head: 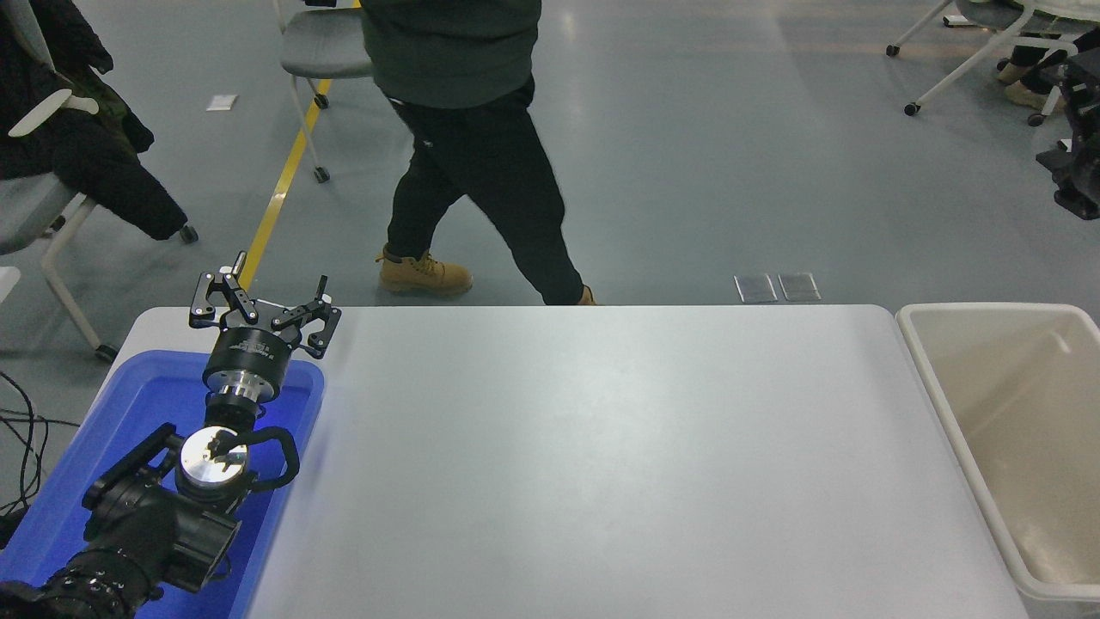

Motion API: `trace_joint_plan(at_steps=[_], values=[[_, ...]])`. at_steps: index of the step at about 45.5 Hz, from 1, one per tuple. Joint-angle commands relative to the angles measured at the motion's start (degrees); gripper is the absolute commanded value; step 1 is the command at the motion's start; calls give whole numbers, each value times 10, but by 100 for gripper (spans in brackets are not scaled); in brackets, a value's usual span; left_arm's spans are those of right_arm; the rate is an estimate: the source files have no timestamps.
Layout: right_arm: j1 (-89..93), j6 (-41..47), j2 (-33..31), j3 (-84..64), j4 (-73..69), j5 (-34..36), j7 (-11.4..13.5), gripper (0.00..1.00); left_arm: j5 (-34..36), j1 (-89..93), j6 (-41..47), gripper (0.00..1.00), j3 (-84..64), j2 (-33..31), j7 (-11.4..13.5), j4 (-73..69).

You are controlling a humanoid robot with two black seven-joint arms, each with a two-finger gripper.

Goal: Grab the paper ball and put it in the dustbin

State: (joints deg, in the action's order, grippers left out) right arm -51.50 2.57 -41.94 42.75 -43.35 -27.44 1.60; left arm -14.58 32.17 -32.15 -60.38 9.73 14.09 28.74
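The dustbin (913,337) is a beige tub standing off the table's right end; the part of its inside that shows holds nothing. The paper ball is not in view anywhere on the table or in the bin. My right gripper (1074,182) is a dark shape high at the right edge, well above and behind the dustbin, mostly cut off by the picture. My left gripper (262,301) is parked at the lower left over the blue tray, open and empty.
A blue tray (103,413) lies on the table's left end under my left arm. A person (468,155) walks along the table's far side. Wheeled chairs stand on the floor at the back left (344,43) and back right (971,52).
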Motion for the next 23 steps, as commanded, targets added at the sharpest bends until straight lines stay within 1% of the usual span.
trace_joint_plan(at_steps=[1,3,5,7,9,11,20,23], values=[[104,1,40,119,-61,-1,-100,100,0,0,0,99,0,0,1,0],[118,1,55,128,-60,-1,-140,100,0,0,1,99,0,-1,1,0],[128,1,65,130,-60,-1,-173,100,0,0,0,99,0,-1,1,0],[139,0,75,131,-59,-1,-200,100,0,0,1,99,0,0,0,0],[152,0,86,131,-59,-1,-217,100,0,0,0,99,0,0,1,0],[166,0,103,134,-57,-1,-223,100,0,0,0,99,0,0,1,0],[235,-1,198,188,-52,-1,-224,100,0,0,0,99,0,0,0,0],[249,0,217,193,-52,-1,-224,100,0,0,0,99,0,0,0,0]])
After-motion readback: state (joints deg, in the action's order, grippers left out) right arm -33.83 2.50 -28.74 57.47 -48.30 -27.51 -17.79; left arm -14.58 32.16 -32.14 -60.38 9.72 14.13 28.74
